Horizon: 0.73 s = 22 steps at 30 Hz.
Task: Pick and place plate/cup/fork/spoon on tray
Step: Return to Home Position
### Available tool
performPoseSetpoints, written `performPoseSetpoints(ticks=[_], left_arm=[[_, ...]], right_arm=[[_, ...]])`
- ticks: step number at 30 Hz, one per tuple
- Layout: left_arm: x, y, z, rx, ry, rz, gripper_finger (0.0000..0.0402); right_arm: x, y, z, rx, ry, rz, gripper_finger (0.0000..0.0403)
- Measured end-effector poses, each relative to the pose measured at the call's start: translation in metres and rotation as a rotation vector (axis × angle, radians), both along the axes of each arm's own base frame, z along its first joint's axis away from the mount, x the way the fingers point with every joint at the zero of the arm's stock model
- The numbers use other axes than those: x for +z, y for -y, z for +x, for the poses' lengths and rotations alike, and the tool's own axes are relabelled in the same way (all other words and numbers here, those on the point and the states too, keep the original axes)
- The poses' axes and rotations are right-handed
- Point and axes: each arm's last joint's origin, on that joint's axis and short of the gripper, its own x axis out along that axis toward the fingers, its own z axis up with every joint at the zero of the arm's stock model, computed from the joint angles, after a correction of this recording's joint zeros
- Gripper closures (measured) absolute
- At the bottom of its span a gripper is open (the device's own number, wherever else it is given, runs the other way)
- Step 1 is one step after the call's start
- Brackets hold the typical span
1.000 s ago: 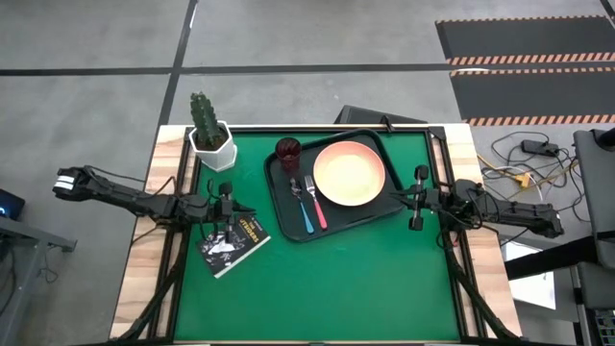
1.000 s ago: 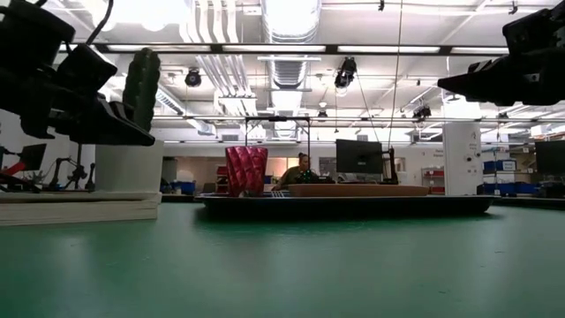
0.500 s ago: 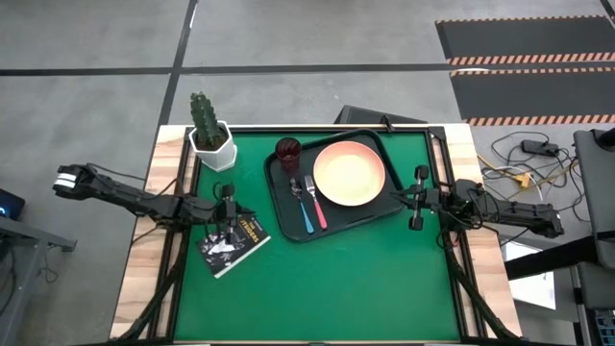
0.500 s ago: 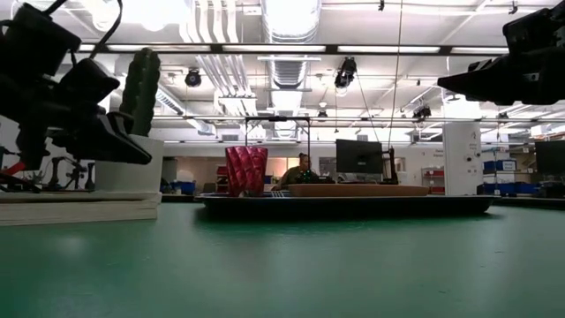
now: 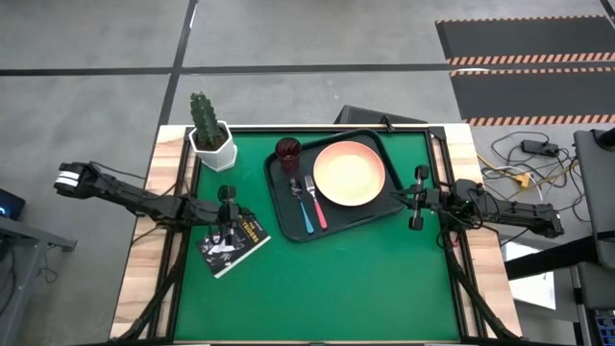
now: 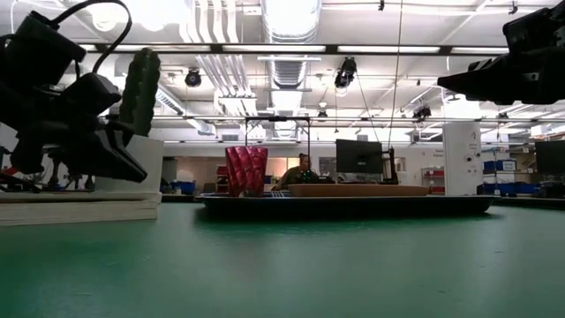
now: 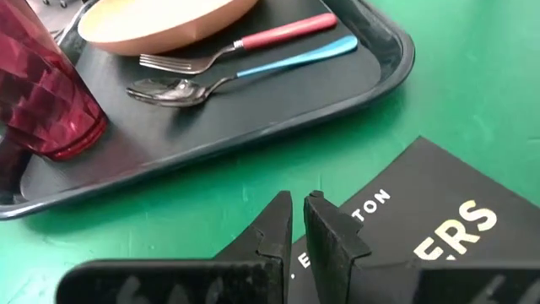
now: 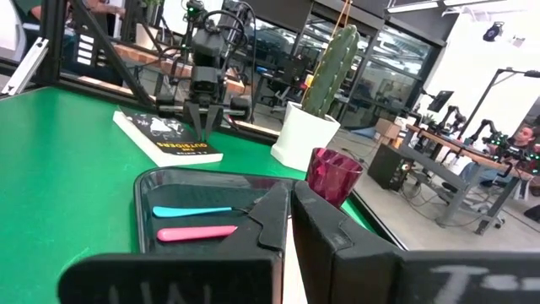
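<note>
Finding: all four pieces are on the large dark green-black rounded tray (image 5: 277,192) with the raised rim. The round, flat peach-pink plate (image 5: 350,173) fills its right part. The small dark red translucent cup (image 5: 288,150) stands upright in the far left corner. The fork (image 5: 315,204) with silver tines and pink handle lies alongside the spoon (image 5: 302,207) with dark bowl and light blue handle, left of the plate, with the fork nearer to it.

My left gripper (image 7: 298,199) hangs over the small black book with yellow lettering (image 5: 233,242), apart from the tray. Its fingers are pressed almost together, leaving a thin slit, and they pinch nothing. My right gripper (image 8: 288,194) hangs just beside the tray's right edge, its fingers likewise closed on nothing. The white hexagonal cactus pot (image 5: 211,144) stands well apart at the far left.

Assessment: nothing remains to place, so I judge the step in hand to be the return to rest.

Handling, should a correction be needed:
- **Plate:** it looks rigid and light, and I would take it at the rim, since it lies flat and offers no other hold.
- **Cup:** it looks light, smooth-walled and easily tipped, so I would grip it low, across the faceted wall.
- **Fork and spoon:** they lie thin and low with slippery metal ends, so I would pinch each at mid-handle. They lie close enough that my fingers could nudge the neighbour.
</note>
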Motion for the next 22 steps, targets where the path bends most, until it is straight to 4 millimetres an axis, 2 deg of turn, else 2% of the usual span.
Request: performPoseSetpoints(ticks=[22], left_arm=[[-0.012, 0.000, 0.001, 0.000, -0.104, 0.015, 0.0384]], right_arm=[[0.000, 0.000, 0.000, -0.001, 0.000, 0.000, 0.0394]])
